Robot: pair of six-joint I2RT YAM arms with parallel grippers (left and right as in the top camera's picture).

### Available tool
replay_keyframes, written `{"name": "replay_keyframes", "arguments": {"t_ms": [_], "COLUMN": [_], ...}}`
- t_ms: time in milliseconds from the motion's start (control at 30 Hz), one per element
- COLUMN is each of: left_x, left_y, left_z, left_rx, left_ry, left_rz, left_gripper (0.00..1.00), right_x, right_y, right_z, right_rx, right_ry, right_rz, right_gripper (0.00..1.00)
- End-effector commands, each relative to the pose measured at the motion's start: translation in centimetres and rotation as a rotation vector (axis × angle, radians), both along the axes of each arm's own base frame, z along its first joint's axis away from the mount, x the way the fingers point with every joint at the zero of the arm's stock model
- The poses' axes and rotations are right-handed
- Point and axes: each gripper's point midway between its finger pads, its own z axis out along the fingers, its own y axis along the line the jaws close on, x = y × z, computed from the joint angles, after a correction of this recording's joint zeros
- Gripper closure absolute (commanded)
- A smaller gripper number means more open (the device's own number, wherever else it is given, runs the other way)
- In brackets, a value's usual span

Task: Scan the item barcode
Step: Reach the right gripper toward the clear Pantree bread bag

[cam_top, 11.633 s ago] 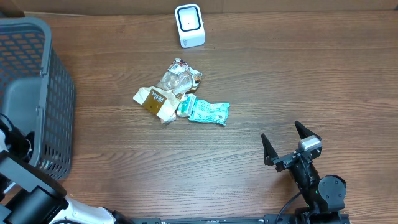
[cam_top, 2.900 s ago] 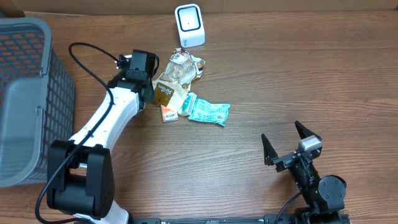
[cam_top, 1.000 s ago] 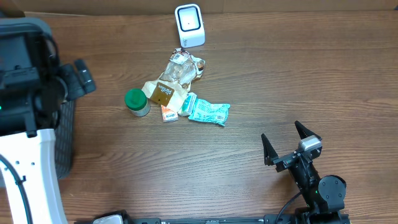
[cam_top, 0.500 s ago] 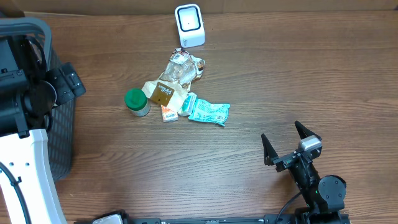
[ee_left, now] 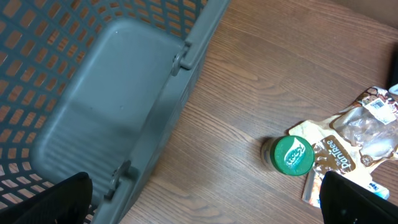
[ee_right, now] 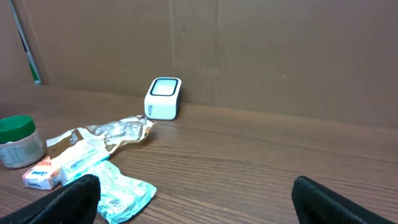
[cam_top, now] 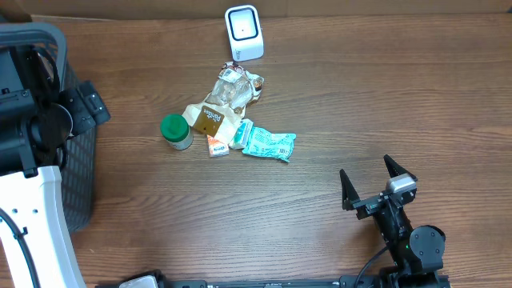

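A white barcode scanner [cam_top: 244,32] stands at the table's far edge, also in the right wrist view [ee_right: 163,98]. Below it lies a pile of items: a clear wrapper [cam_top: 234,90], a brown pouch [cam_top: 210,120], a small orange packet [cam_top: 216,146] and a teal packet [cam_top: 268,144]. A green-lidded jar [cam_top: 176,131] stands upright at the pile's left [ee_left: 293,155]. My left gripper [cam_top: 86,104] hangs open and empty, high over the basket's edge [ee_left: 205,205]. My right gripper [cam_top: 374,182] stands open and empty near the front right [ee_right: 199,202].
A grey mesh basket [cam_top: 83,172] fills the left side, its rim and wall close under the left wrist camera [ee_left: 112,106]. A cardboard wall [ee_right: 249,50] runs behind the scanner.
The green-lidded jar now stands beside the pile, and the left arm has drawn back from the pile to over the basket. The right gripper has shifted slightly.
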Motion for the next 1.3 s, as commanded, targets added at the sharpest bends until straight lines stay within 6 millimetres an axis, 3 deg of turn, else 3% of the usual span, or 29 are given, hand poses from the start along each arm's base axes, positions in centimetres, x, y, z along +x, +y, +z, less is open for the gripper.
{"name": "replay_keyframes", "arguments": {"t_ms": [0, 100, 333, 567, 700, 867, 933, 1000, 1067, 1267], "left_x": [-0.2, -0.2, -0.2, -0.2, -0.2, -0.2, -0.2, -0.2, -0.2, -0.2], "left_y": [0.0, 0.0, 0.0, 0.0, 0.0, 0.0, 0.0, 0.0, 0.0, 0.0], "left_z": [0.8, 0.8, 0.8, 0.8, 0.8, 0.8, 0.8, 0.8, 0.8, 0.8], "left_rx": [-0.003, -0.003, -0.003, -0.003, -0.003, -0.003, -0.003, -0.003, -0.003, -0.003], "left_ry": [-0.028, -0.028, -0.028, -0.028, -0.028, -0.028, -0.028, -0.028, -0.028, -0.028], "left_rz": [0.01, 0.01, 0.01, 0.01, 0.01, 0.01, 0.01, 0.01, 0.01, 0.01], "left_gripper": [0.0, 0.0, 0.01, 0.0, 0.01, 0.0, 0.01, 0.0, 0.0, 0.0], "right_x": [-0.7, -2.1, -3.4, -2.3, -0.3, 2.6, 4.1, 5.2, 7.3, 13.6], "right_y": [1.6, 4.0, 5.3, 6.3, 7.0, 7.5, 8.5, 9.2, 10.3, 12.8], "right_z": [1.1, 2.5, 6.0, 10.2, 11.3, 11.0, 10.6, 10.8, 10.9, 8.7], "right_rx": [0.059, 0.084, 0.127, 0.132, 0.157, 0.191, 0.28, 0.314, 0.39, 0.413], "right_ry": [-0.038, -0.078, -0.052, 0.138, 0.371, 0.63, 0.742, 0.747, 0.773, 0.952], "right_rz": [0.105, 0.266, 0.362, 0.412, 0.429, 0.41, 0.441, 0.48, 0.534, 0.402], "right_gripper": [0.0, 0.0, 0.0, 0.0, 0.0, 0.0, 0.0, 0.0, 0.06, 0.0]}}
